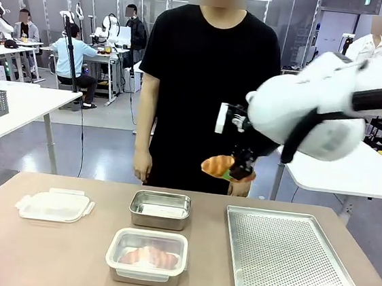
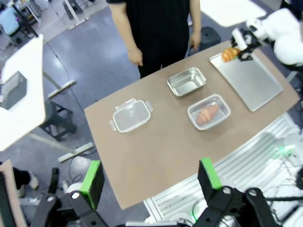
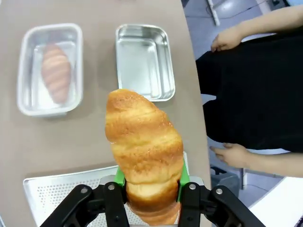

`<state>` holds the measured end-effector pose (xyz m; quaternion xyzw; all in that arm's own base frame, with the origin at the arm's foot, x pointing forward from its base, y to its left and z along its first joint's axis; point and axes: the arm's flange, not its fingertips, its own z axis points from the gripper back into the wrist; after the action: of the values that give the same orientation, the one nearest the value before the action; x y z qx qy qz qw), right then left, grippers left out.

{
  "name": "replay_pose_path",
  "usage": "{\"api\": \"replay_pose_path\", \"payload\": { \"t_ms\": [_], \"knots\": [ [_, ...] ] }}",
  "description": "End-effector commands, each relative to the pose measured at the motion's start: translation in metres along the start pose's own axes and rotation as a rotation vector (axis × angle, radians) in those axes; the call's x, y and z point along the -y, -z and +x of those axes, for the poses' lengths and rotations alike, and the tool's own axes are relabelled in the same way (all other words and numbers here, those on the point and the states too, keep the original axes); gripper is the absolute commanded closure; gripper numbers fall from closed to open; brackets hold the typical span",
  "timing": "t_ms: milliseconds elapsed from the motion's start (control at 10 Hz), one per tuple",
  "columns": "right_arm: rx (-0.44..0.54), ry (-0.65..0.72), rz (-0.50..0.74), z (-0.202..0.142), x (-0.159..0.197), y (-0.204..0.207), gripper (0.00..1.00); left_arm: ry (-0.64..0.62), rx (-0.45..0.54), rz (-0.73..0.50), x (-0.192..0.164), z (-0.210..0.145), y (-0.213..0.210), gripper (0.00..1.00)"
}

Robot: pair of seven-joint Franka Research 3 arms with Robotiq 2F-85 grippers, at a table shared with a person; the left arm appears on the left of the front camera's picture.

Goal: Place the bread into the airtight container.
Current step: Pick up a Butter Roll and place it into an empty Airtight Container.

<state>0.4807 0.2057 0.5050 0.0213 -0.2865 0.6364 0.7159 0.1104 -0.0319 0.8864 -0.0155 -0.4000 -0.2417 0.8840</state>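
Right hand (image 1: 241, 170) pinches the bread (image 1: 217, 164) mid-right of front view, airborne over the tray's (image 1: 288, 262) far corner. Left wrist view: left hand (image 2: 150, 176) spread, empty, high above counter (image 2: 156, 142); container (image 2: 190, 113) right of centre holds another roll (image 2: 207, 114). Right wrist view: pads (image 3: 120, 177) grip bread's lower end. Likely light, soft, crushable; gentle grip, thick middle.

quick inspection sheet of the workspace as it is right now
surface: brown table
job's things: bread in the right jaws; second bread in the near container; empty steel container behind it; clear lid at left; perforated tray at right
clutter: nothing seen
jaws: right jaws shut on the bread, raised near the tray's far end; left jaws open, high over the table
cables: nothing seen on the table
surroundings: person in black shirt at the far side
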Motion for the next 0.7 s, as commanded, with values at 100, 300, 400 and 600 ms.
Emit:
{"api": "replay_pose_path", "payload": {
  "t_ms": [100,300,400,600],
  "knots": [
    [-0.126,0.017,0.012,0.052,0.027,0.032,0.56,0.005,0.013,0.003,0.005,-0.003,-0.010,0.00],
    [-0.136,0.031,0.079,0.081,0.040,0.060,0.56,0.005,0.013,0.003,0.005,-0.003,-0.010,0.00],
    [-0.146,0.026,0.127,0.097,0.043,0.082,0.56,0.005,0.013,0.003,0.005,-0.003,-0.010,0.00],
    [-0.231,0.025,0.117,0.115,0.046,0.127,0.56,0.005,0.013,0.003,0.005,-0.003,-0.010,0.00]
  ]
}}
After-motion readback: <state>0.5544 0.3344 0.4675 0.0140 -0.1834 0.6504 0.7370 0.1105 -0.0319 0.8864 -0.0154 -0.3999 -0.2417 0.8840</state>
